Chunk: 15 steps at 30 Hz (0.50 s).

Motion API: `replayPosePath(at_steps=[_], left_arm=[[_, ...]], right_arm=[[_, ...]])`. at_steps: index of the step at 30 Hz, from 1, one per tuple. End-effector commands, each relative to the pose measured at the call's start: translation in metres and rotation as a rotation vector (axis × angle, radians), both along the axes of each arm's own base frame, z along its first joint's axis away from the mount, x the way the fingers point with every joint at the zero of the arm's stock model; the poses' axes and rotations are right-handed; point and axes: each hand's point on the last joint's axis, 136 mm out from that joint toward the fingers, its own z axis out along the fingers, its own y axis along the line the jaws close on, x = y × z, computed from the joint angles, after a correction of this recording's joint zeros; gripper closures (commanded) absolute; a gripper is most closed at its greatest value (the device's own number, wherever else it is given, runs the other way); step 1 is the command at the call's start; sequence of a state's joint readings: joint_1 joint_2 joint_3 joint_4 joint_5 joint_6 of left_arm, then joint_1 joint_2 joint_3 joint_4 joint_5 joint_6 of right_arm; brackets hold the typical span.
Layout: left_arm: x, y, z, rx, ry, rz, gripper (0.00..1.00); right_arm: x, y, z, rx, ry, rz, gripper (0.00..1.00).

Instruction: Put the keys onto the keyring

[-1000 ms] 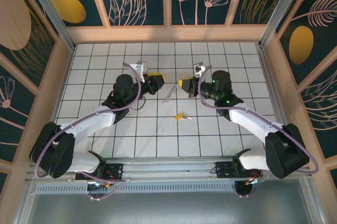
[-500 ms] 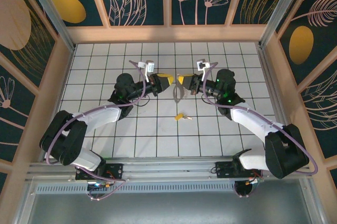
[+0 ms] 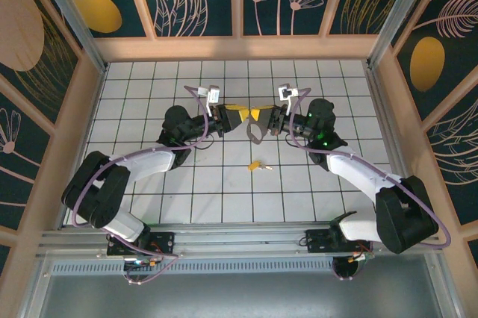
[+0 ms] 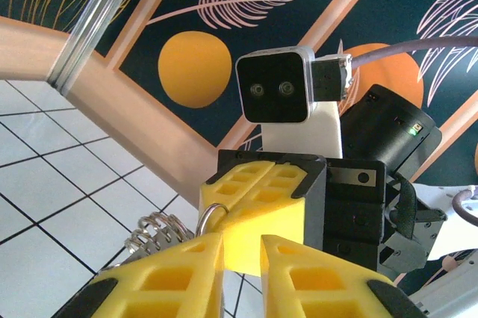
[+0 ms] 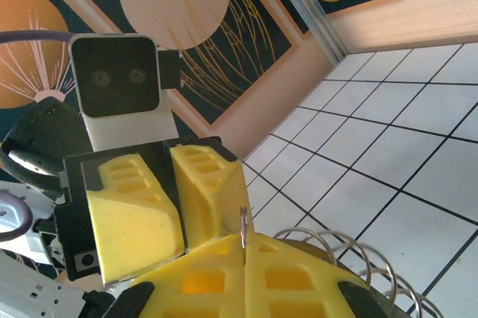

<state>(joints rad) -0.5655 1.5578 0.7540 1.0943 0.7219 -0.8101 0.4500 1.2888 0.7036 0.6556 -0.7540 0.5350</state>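
Where wrist views frame keyring [image 5: 243, 222], overhead adds key [image 3: 256, 165] (yellow-headed).

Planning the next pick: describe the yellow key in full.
The key is tiny, with a yellow, plastic-looking head on the left and a silvery metal blade pointing right. It lies flat on the white tiled table, near its middle. Nothing but the table touches it. Finer detail such as its teeth is too small to make out.
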Motion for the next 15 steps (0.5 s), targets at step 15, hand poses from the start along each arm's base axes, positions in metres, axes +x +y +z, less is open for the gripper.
replayPosePath(at_steps=[15], left_arm=[[0.0016, 0.0067, 0.0183, -0.056, -0.062, 0.039, 0.41]], right_arm=[[-0.0166, 0.0003, 0.0175, 0.026, -0.069, 0.015, 1.00]])
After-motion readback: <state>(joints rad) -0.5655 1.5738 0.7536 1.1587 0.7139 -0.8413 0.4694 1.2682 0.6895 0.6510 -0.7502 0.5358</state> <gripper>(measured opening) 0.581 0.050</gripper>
